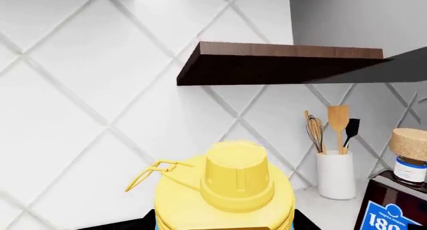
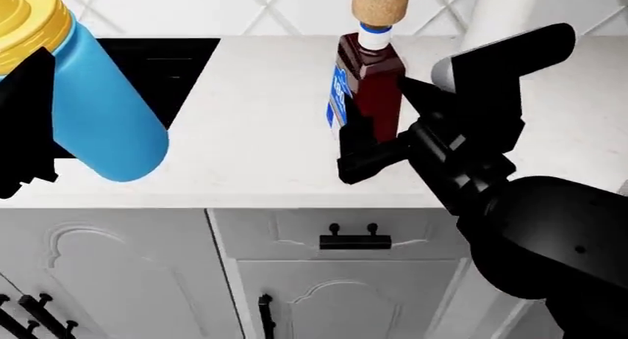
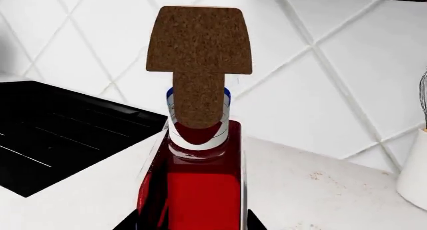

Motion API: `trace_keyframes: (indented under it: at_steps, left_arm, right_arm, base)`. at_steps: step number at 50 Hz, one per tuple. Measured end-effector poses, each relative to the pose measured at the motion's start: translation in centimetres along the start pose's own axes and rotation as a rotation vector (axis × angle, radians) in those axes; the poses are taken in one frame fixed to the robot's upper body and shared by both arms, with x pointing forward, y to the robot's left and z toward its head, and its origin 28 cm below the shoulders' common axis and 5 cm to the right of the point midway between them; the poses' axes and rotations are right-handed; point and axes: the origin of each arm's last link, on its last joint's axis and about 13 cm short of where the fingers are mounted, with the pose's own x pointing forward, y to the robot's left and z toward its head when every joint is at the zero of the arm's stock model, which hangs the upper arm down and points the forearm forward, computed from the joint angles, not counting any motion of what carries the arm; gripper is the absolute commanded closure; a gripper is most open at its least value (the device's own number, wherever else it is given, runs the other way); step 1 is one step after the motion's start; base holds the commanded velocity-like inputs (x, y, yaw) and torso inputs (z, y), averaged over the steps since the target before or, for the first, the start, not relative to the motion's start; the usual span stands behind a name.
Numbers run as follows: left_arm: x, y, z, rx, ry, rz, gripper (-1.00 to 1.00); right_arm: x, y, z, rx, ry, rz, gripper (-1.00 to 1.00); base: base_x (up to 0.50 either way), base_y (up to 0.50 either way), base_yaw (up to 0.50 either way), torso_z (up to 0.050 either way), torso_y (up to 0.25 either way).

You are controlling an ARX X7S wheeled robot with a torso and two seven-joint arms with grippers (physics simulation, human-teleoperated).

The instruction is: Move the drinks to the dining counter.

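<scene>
Worktop [image 2: 245, 133]: speckled, carries the cooktop [image 2: 157, 67]; dining counter not in view.
Flask [image 2: 98, 104]: lifted clear of the worktop, tilted, pinched in my left end effector [image 2: 25, 126], apparently ready to carry. Yellow lid on; contents unseen.
Bottle [image 2: 368, 89]: lifted off the worktop, corked, dark red liquid inside. My right end effector [image 2: 378, 144] pinches its lower body, already lifted.
Holder [image 1: 335, 172]: holds whisk, spatulas.

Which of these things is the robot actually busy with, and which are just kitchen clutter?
Part of the job:
- light-blue cylindrical flask with yellow screw lid, lifted in the left gripper
- square dark-brown liquor bottle with cork stopper, right gripper around it

Just there:
- white utensil holder
- black cooktop
- dark wooden shelf
</scene>
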Motion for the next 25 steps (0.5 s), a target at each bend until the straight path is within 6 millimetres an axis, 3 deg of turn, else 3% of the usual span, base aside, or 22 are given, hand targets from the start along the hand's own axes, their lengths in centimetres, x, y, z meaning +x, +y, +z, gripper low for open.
trace_keyframes:
  at_steps: [25]
  left_arm:
    - [0.08, -0.34, 0.99, 0.017, -0.004, -0.007, 1.0]
  right_arm:
    - [-0.47, -0.21, -0.13, -0.003, -0.011, 0.0, 1.0]
  base:
    - [-0.41, 0.43, 0.0, 0.001, 0.001]
